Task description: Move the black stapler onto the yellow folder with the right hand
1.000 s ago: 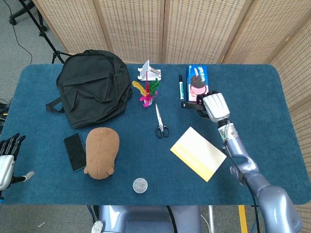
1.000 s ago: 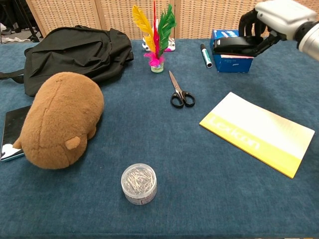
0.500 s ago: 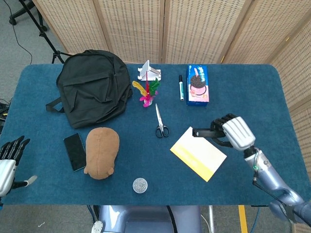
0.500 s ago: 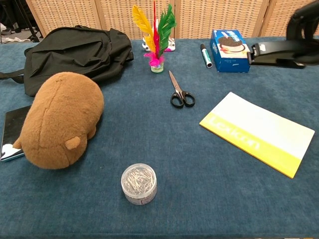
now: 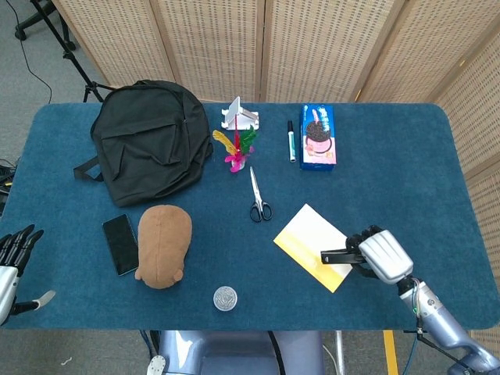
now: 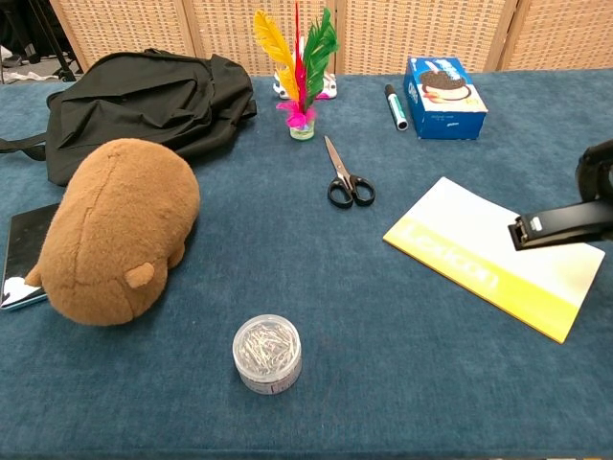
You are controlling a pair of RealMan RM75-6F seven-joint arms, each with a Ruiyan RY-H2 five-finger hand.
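The backpack point(image 5: 148, 141) is lying at upper left, with the phone point(image 5: 121, 244) and plush toy point(image 5: 163, 245) sitting side by side below it. Scissors point(image 5: 258, 197) are resting at centre, below the shuttlecock point(image 5: 237, 148). At lower right, the folder point(image 5: 312, 244) is lying under the stapler point(image 5: 337, 255) held by the right hand point(image 5: 381, 256).

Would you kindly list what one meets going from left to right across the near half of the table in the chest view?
Phone → brown plush toy → tub of paper clips → yellow folder → black stapler held by the right hand.
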